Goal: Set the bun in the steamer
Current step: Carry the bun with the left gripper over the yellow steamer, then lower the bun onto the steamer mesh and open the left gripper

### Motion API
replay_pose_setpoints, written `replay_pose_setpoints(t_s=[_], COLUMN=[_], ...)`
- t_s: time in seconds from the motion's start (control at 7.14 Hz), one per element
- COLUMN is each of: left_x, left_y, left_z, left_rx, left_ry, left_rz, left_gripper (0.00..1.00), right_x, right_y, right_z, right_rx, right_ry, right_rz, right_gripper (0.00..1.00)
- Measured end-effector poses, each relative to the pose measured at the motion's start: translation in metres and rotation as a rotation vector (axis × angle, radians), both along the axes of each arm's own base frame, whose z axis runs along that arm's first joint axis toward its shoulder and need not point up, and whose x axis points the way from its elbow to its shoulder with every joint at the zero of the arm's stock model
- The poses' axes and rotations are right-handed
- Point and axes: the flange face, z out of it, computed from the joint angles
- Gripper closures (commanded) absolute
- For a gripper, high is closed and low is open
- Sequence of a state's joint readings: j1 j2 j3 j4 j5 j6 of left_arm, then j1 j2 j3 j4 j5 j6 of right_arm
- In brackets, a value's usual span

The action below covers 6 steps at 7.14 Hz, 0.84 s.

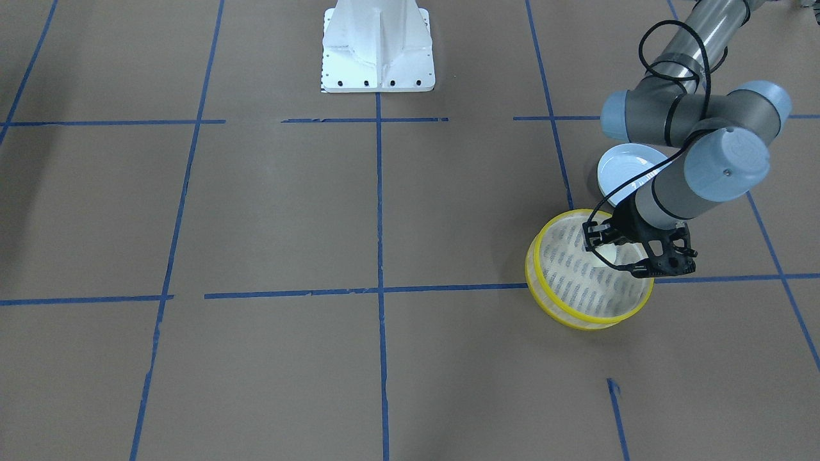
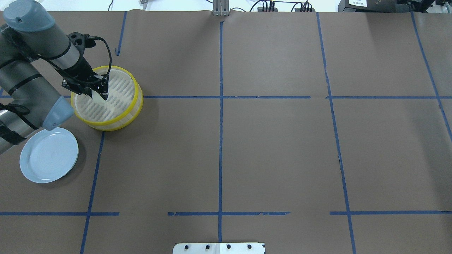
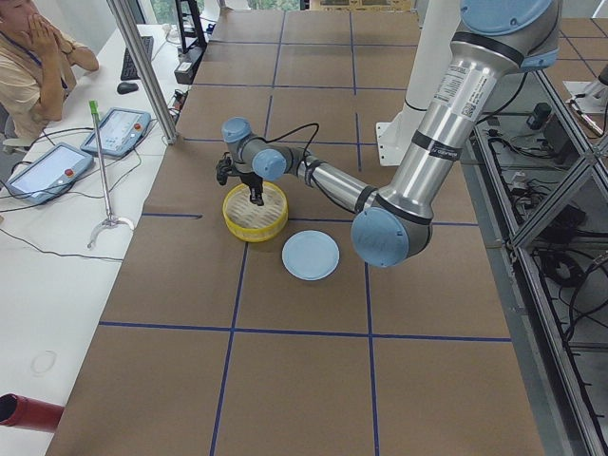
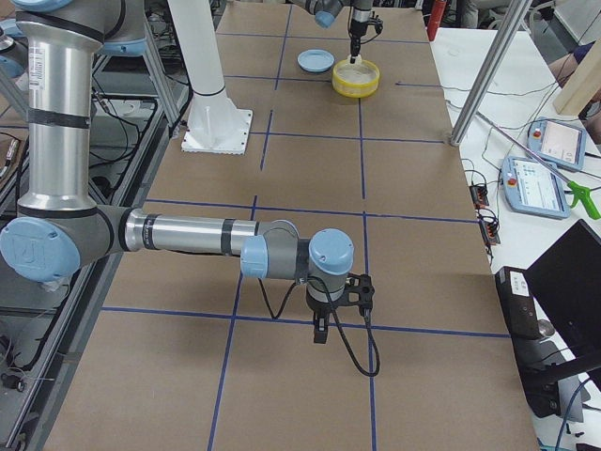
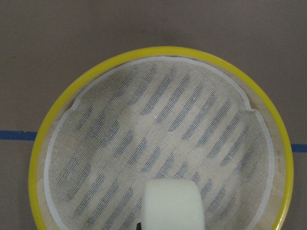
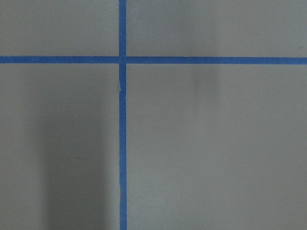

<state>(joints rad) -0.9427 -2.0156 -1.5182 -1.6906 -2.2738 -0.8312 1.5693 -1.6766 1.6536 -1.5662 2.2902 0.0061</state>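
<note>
The left gripper (image 2: 98, 92) holds the bun (image 5: 172, 203) between its two fingers, closed just enough to pinch it. The bun hangs right under the gripper, inside the yellow rim of the steamer (image 5: 158, 50). In the overhead view it is on the basket's 9 o'clock side. In the left wrist view it shows at 6 o'clock, over the slotted floor. It does not touch the floor yet. I think the next move is a little way straight down, then letting go.

The bun is a small cream-white block with round corners. It looks soft and dull, with no long side.

The right gripper (image 4: 320, 329) is far off, over bare table. It is open.
</note>
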Motion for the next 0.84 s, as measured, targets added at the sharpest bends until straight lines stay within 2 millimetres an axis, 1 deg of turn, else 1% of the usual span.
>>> replay_pose_setpoints(t_s=[0.28, 0.7, 0.84], left_x=[0.017, 0.021, 0.021], left_y=[0.005, 0.004, 0.003], left_z=[0.006, 0.012, 0.014], left_rx=[0.000, 0.001, 0.006], left_ry=[-0.020, -0.032, -0.042], left_rz=[0.018, 0.022, 0.016], left_gripper=[0.60, 0.60, 0.58], right_x=[0.000, 0.000, 0.000], right_y=[0.000, 0.000, 0.000], right_z=[0.000, 0.000, 0.000], right_rx=[0.000, 0.000, 0.000], right_ry=[0.000, 0.000, 0.000], right_rz=[0.000, 0.000, 0.000], right_gripper=[0.00, 0.00, 0.00])
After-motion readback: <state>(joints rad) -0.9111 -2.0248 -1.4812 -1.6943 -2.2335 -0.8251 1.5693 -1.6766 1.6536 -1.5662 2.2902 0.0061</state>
